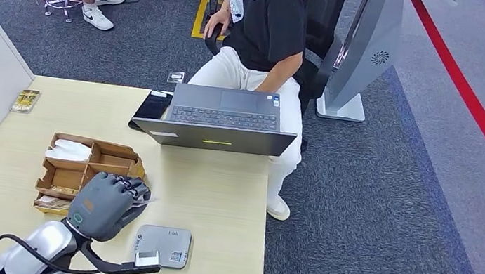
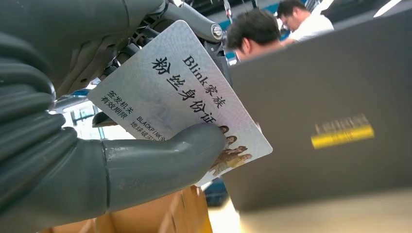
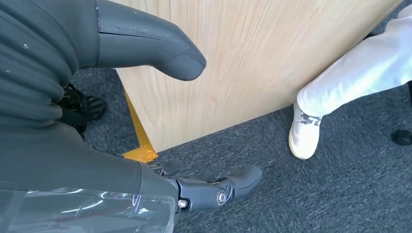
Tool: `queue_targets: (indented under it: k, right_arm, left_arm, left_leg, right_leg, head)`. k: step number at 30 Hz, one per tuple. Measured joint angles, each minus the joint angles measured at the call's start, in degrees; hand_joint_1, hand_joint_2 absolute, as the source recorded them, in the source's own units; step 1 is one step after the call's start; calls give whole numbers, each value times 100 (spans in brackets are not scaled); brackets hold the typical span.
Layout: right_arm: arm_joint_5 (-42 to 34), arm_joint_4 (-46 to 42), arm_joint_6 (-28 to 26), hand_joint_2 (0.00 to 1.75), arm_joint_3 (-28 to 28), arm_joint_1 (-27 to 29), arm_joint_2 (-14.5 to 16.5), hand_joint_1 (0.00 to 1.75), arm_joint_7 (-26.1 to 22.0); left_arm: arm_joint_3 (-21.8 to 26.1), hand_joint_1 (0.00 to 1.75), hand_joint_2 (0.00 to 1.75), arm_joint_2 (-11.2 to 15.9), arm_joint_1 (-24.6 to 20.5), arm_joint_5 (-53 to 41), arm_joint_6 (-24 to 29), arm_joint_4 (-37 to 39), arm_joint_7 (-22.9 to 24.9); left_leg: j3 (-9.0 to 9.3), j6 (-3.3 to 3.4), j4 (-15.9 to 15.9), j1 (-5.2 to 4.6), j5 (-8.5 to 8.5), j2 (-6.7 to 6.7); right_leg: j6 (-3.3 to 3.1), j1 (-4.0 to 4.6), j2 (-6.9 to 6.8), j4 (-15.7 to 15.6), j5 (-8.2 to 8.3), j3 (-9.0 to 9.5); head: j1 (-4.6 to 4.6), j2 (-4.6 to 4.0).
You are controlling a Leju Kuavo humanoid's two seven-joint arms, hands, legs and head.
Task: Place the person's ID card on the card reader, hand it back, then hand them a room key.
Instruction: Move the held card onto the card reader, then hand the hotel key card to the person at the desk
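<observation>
Robot hand [image 2: 73,160] pinching ID card [image 2: 180,97], seemingly hovering above card reader [image 1: 163,245]

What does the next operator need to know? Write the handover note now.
Left robot hand holds the ID card, pinched by thumb and fingers, above the table just beyond the card reader, beside the cardboard tray.
Right robot hand hangs open beside the table's edge, holding nothing.
Person sits behind the laptop.
Done: card in hand. Whether it has been read cannot be told.
Left: reader if needed, hand back, room key.
</observation>
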Motion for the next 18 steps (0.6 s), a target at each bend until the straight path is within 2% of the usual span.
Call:
queue_targets:
  k: [4,10,18]
  right_arm:
    - [-8,2,-8,175,46,5,2,0,0]
    - [6,2,-38,175,90,9,7,0,-7]
    - [37,2,-101,175,193,8,33,0,2]
  left_arm:
    - [348,175,175,91,-91,-19,126,-211,-43]
    - [898,175,175,91,-349,-6,256,-683,7]
    - [1446,175,175,-81,-648,-62,185,-877,103]
  left_leg:
    - [0,0,0,2,0,1]
    - [-1,-1,0,2,0,1]
    - [0,0,0,1,1,0]
  right_leg:
    - [-1,2,1,1,-1,-3]
    - [0,1,2,2,0,-2]
    - [0,0,2,2,0,-3]
  head:
    - [-1,0]
    - [1,0]
    - [0,0]
